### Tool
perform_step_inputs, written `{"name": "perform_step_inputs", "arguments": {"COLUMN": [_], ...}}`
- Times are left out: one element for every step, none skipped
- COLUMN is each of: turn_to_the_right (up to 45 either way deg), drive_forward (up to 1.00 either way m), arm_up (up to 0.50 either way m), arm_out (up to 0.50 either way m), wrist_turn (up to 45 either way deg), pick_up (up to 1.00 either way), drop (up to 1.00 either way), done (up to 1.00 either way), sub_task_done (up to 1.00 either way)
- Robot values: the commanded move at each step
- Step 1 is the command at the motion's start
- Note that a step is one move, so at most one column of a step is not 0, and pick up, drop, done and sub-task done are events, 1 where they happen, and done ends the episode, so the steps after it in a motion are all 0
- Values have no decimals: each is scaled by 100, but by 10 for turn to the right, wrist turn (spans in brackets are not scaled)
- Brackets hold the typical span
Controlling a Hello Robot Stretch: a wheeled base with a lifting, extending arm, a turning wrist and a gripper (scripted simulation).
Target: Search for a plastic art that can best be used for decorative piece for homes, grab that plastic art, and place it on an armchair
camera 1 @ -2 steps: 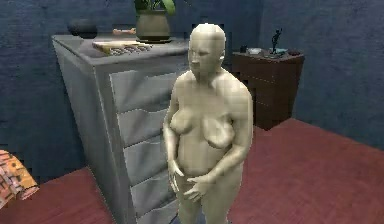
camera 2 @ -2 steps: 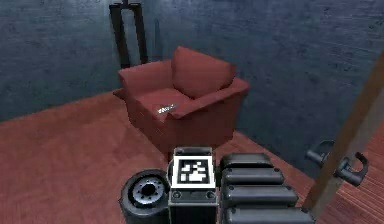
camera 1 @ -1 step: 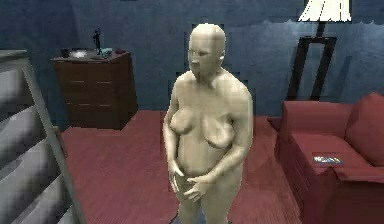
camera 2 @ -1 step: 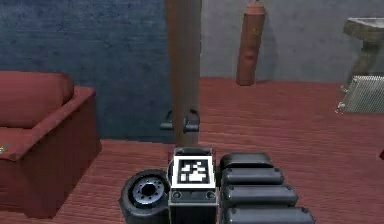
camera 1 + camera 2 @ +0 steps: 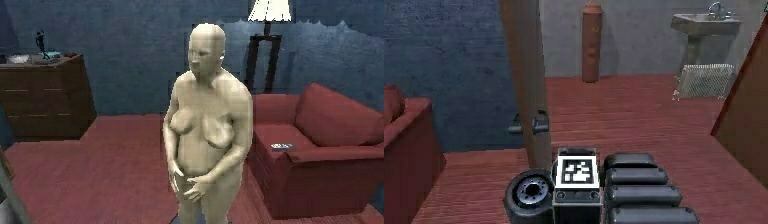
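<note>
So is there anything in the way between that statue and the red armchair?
Nothing visible stands between them. In the forward view the statue stands just left of the armchair and covers the chair's left edge. A small whitish thing lies on the chair and may take up part of the landing spot.

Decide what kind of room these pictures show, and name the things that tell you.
Probably a living room: a red upholstered armchair, a floor lamp with a pale shade behind it, and a dark wooden dresser.
</note>
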Motion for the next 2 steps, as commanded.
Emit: {"name": "perform_step_inputs", "arguments": {"turn_to_the_right": [0,30], "drive_forward": [100,0], "arm_up": [0,0], "arm_out": [0,0], "wrist_turn": [0,0], "pick_up": [0,0], "drop": [0,0], "done": [0,0], "sub_task_done": [0,0]}}
